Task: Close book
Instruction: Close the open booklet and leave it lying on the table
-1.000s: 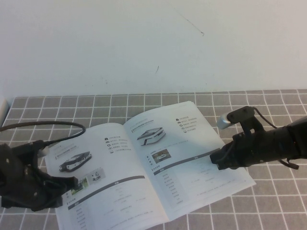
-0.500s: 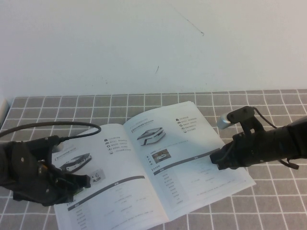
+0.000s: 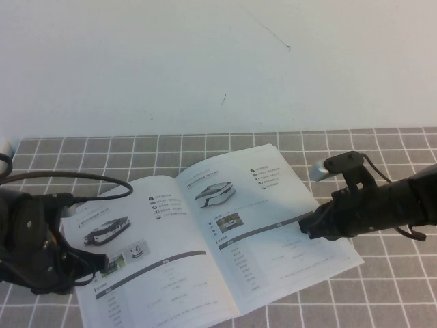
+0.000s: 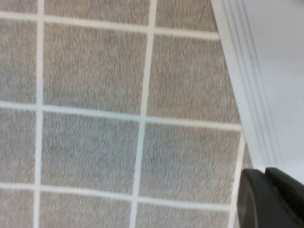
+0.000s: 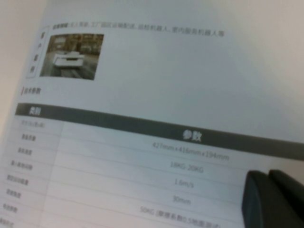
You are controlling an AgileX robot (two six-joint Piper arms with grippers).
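An open book (image 3: 218,239) with product photos and printed tables lies flat on the grey tiled table (image 3: 389,294). My left gripper (image 3: 101,262) sits low at the outer edge of the left page, near its lower corner. In the left wrist view its dark fingers (image 4: 268,199) are pressed together over the tiles, beside the book's white edge (image 4: 280,71). My right gripper (image 3: 305,226) rests on the right page near its outer edge. The right wrist view has its fingers (image 5: 268,199) together just above the printed page (image 5: 142,118), holding nothing.
A white wall (image 3: 205,61) rises right behind the table. The left arm's black cable (image 3: 82,178) loops over the upper corner of the left page. Bare tiles lie behind the book and to its right.
The left gripper pushed right over the left page's lower corner half a second ago and has since drawn back left to the page edge. The right arm and the book stay as they were.
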